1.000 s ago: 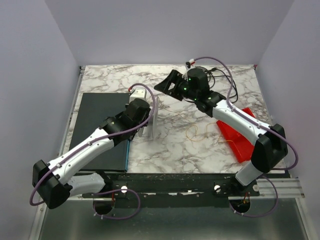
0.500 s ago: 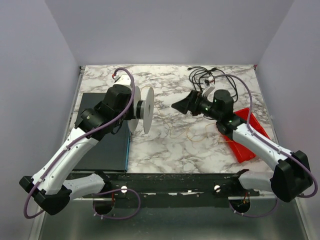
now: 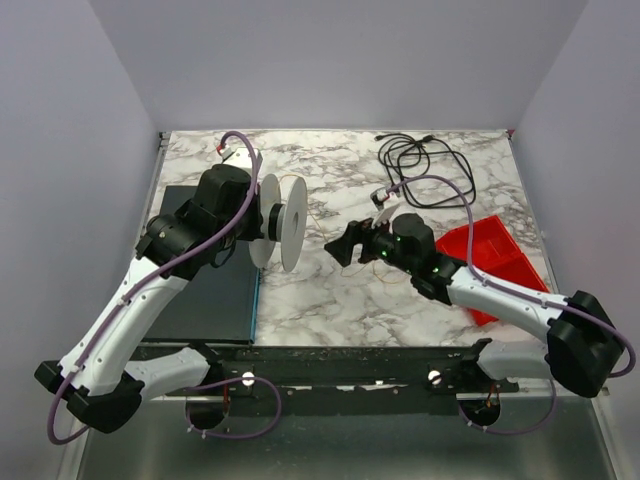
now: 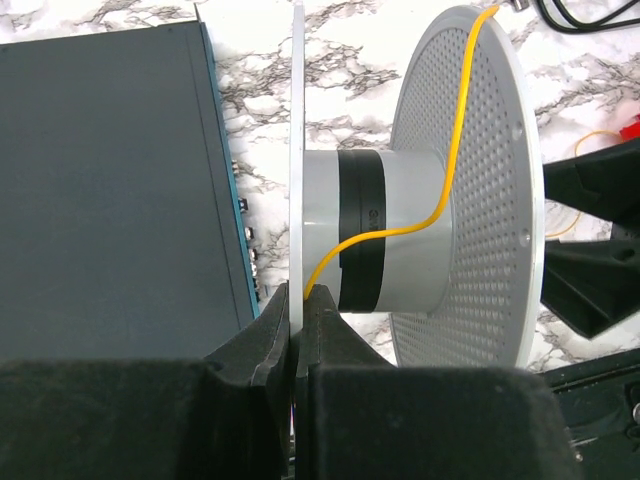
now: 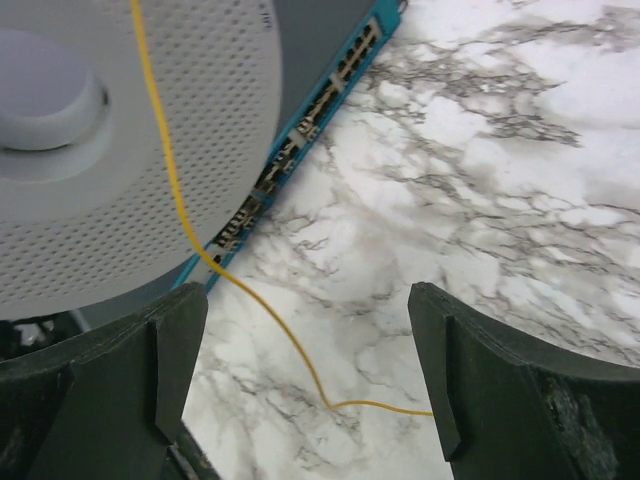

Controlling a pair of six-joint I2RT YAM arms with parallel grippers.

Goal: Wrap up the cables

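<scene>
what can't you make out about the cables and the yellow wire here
Plug types on the black cables: too small, top view.
One end of the yellow wire: behind the left gripper clamping the spool flange, left wrist view.
Its other end: behind the right gripper finger, right wrist view.

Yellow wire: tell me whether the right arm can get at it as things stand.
Probably yes. In the right wrist view the wire trails from the spool across bare table, passing between the right gripper's open, empty jaws, with nothing covering it.
</scene>
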